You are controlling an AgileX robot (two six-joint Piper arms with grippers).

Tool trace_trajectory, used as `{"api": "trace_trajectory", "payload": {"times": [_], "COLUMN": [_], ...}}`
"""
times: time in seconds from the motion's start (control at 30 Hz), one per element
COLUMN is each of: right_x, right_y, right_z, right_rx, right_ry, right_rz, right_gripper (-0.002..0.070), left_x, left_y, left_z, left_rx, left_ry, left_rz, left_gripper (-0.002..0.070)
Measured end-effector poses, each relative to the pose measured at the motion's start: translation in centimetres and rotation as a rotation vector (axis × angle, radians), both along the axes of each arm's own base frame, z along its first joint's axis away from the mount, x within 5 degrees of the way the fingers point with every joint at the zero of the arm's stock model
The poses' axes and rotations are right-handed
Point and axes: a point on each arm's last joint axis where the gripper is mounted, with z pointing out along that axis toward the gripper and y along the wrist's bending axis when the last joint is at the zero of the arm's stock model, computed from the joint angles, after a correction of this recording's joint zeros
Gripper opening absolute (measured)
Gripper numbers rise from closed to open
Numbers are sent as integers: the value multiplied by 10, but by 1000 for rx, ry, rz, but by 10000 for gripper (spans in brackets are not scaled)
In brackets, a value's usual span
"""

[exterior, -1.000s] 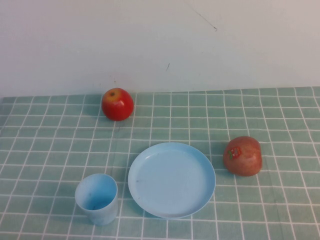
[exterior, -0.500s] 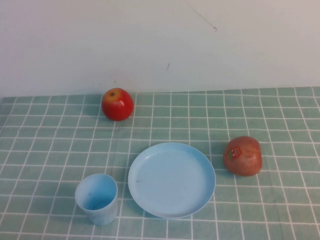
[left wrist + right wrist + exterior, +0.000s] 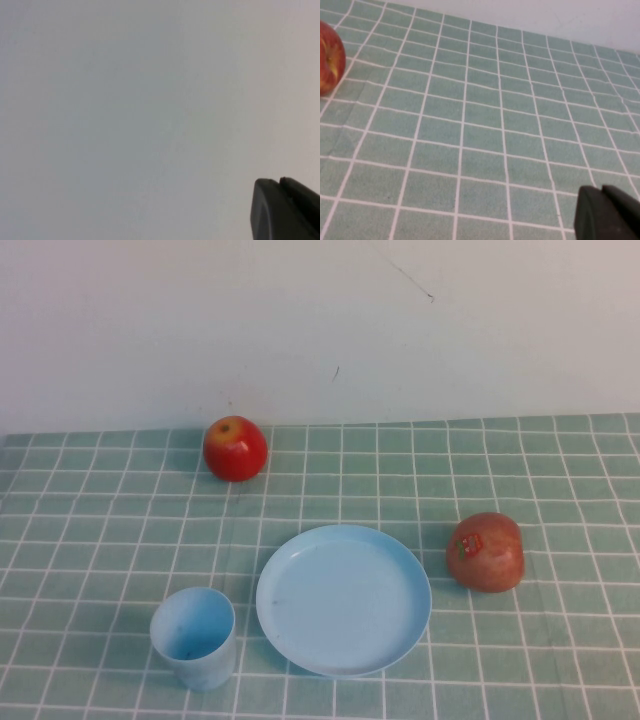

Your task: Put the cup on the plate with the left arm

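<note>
Nothing of the task is done yet, judging by how things lie: the cup [image 3: 193,637] stands on the worktop [image 3: 560,660], not on the plate [image 3: 343,598], and no arm shows in the high view. The whole job seems left: reach, grasp, lift, carry right, set down.

The cup is at the near left, upright, mouth open upward, just beside the plate's left rim but apart from it. It is a small light-blue tumbler, handleless and slightly tapered toward the base, empty as far as its inside shows. The plate lies flat at the near centre, bare.

The left gripper [image 3: 285,210] shows only as a dark corner against a blank pale surface in its wrist view, away from the cup; its jaws are together. The right gripper [image 3: 606,214] hangs over checked cloth, a red apple [image 3: 329,57] at the picture's edge; its jaws are shut.
</note>
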Motion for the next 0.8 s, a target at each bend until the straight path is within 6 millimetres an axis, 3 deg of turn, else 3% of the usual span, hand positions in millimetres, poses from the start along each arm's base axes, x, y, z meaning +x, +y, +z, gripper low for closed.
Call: {"api": "trace_trajectory", "payload": {"times": [0.17,0.37,0.5,0.7,0.8], "right_x": [0,0,0,0,0], "right_y": [0,0,0,0,0], "right_z": [0,0,0,0,0], "right_rx": [0,0,0,0,0], "right_ry": [0,0,0,1,1], "right_rz": [0,0,0,0,0], "right_gripper": [-2,-2,-2,-2,-2], "left_x": [-5,-26,-37,-56,-50], "left_y": [0,-2,-3,-5,-4], "left_z": [9,32,61,129,150], "left_rx": [-35,-84,-68,-62,-84], "left_ry": [-115,-466,-551,-352,-167], "left_rz": [-24,-93,-103,-80,-58], "left_gripper": [-3,-3,-2,-3,-3]}}
